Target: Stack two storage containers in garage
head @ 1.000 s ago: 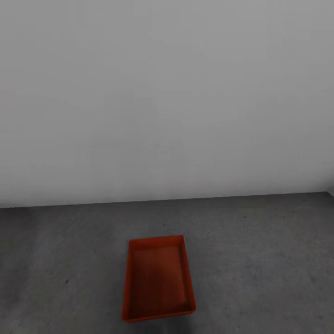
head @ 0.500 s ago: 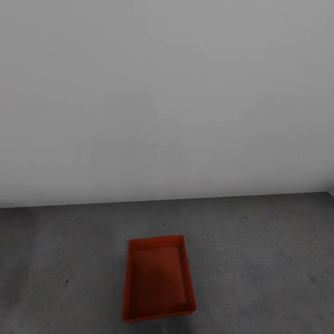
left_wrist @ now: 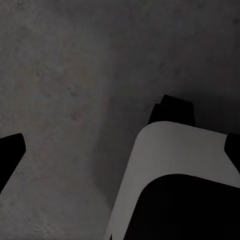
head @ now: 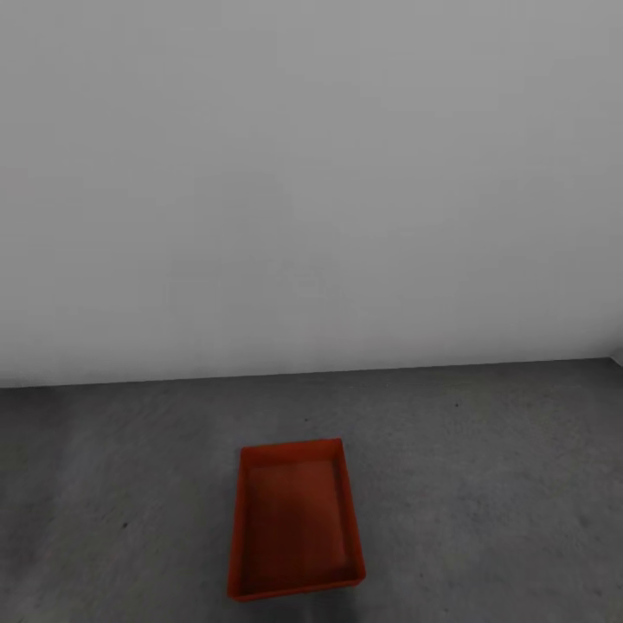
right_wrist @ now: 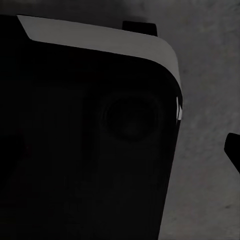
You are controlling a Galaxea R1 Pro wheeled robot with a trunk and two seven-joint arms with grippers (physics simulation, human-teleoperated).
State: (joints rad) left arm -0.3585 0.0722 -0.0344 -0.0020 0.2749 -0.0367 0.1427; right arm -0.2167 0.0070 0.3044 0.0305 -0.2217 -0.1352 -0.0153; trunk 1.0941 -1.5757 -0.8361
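Storage container on the floor, lower centre of frame, long side running away from the camera, wall behind it filling the upper half, well apart.

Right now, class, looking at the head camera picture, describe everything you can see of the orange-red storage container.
The storage container is one orange-red rectangular tub that looks like plastic, with thin straight walls and an open top. It appears empty: its flat bottom shows bare and shaded darker than the rim. It sits upright and flat on the dark grey speckled floor, its long side running away from the camera and turned slightly. It stands apart from the plain pale wall behind. Nothing but the floor touches it.
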